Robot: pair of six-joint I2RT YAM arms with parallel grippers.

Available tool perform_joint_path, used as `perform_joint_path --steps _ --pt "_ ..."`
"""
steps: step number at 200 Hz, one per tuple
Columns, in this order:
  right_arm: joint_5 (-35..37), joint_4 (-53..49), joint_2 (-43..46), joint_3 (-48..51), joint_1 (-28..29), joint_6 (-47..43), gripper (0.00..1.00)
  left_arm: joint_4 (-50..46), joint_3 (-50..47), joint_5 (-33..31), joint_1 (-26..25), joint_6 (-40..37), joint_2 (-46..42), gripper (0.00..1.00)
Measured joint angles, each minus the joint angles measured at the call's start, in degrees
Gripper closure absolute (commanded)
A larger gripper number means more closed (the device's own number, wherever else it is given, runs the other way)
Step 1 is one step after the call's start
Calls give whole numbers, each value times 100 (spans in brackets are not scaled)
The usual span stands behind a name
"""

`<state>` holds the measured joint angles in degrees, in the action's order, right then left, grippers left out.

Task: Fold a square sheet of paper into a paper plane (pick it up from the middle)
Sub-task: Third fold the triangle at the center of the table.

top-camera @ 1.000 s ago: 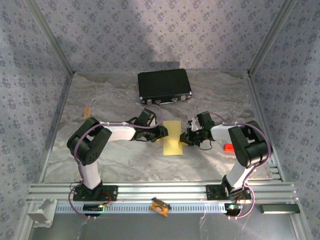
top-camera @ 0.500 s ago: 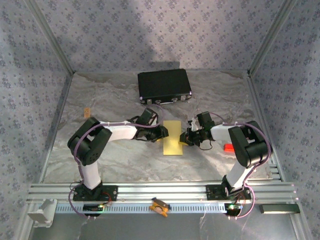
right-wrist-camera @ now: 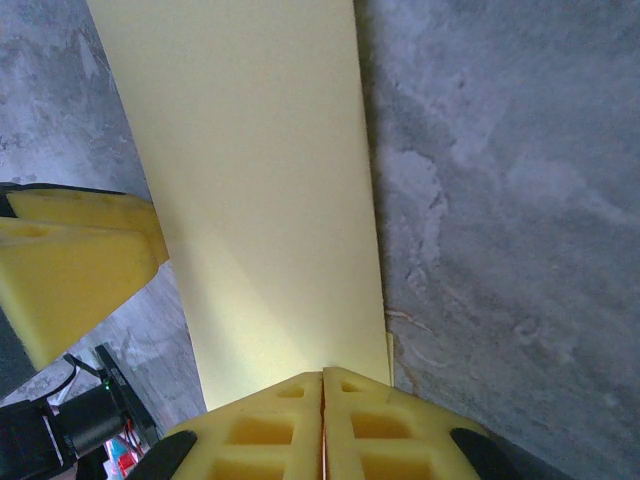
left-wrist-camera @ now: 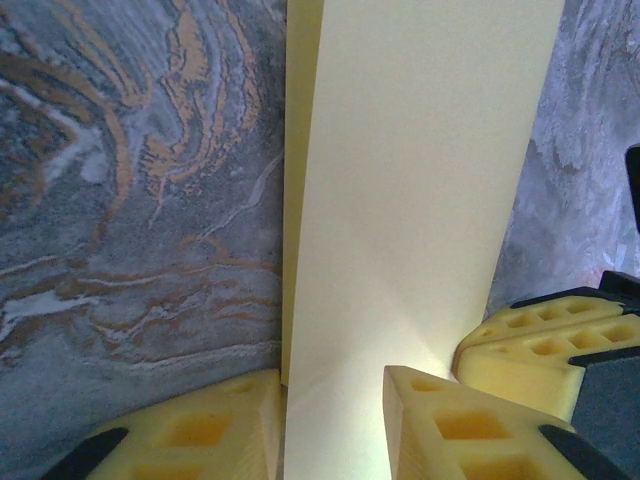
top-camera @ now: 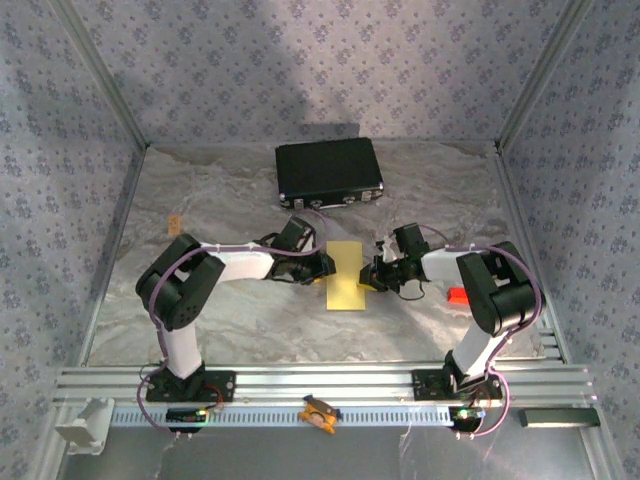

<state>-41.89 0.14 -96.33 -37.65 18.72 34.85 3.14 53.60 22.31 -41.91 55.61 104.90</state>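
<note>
no shift is noted since a second ago. left gripper (left-wrist-camera: 330,385) is parted astride the folded yellow sheet (top-camera: 347,275); right gripper (right-wrist-camera: 322,385) is closed at its edge.

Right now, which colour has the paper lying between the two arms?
Plain pale yellow paper, without any print; the left wrist view shows it best.

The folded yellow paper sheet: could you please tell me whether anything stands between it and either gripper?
Nothing visible does. The folded yellow paper sheet already runs into the open left gripper, and the shut right gripper meets its opposite edge. The black rectangular case sits apart, farther back.
</note>
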Motion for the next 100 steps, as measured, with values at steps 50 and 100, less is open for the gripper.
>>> perform_joint_path --steps 50,100 --pt "0 0 0 0 0 -2 89 146 -94 2 -2 20 -17 75" --pt "0 0 0 0 0 0 89 389 -219 87 -11 133 -17 80"
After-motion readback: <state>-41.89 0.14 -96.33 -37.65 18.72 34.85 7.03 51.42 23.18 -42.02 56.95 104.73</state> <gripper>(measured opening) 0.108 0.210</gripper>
